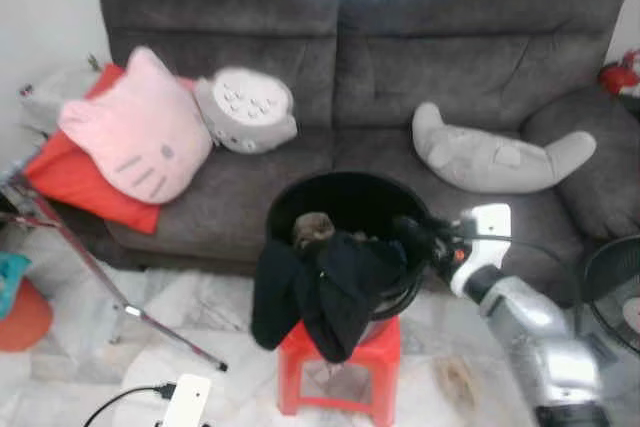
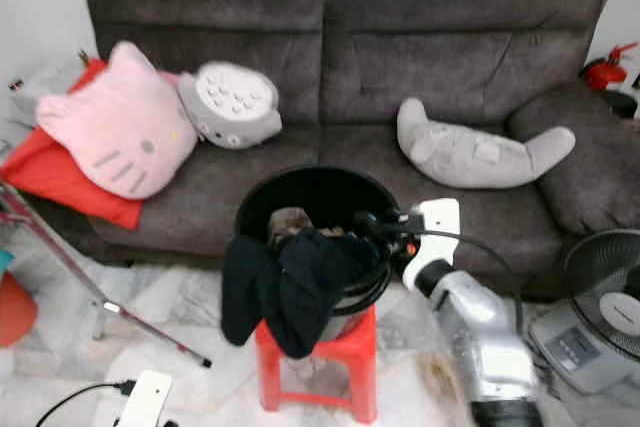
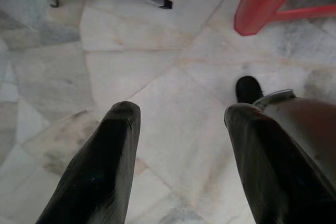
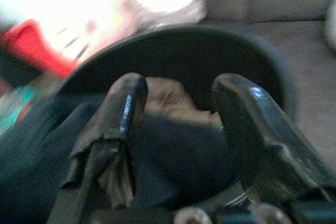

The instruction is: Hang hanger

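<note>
A black round basket (image 1: 345, 183) stands on a red plastic stool (image 1: 345, 365) in front of the sofa. Dark clothes (image 1: 330, 292) spill over its front rim, and a brown bundle (image 1: 313, 230) lies inside. My right gripper (image 1: 412, 234) reaches in from the right, level with the rim. In the right wrist view that gripper (image 4: 178, 98) is open, its fingers (image 4: 126, 103) spread above the dark cloth (image 4: 173, 156), and one finger touches a raised fold. My left gripper (image 3: 178, 124) hangs open above the marble floor, holding nothing.
Along the grey sofa (image 1: 430, 67) lie a pink cat cushion (image 1: 140, 127), a red cushion (image 1: 70, 177), a round grey cushion (image 1: 245, 107) and a grey plush (image 1: 495, 152). A metal stand leg (image 1: 160, 327) slants across the floor on the left. A fan (image 2: 605, 297) stands at the right, the white part of my left gripper near the front.
</note>
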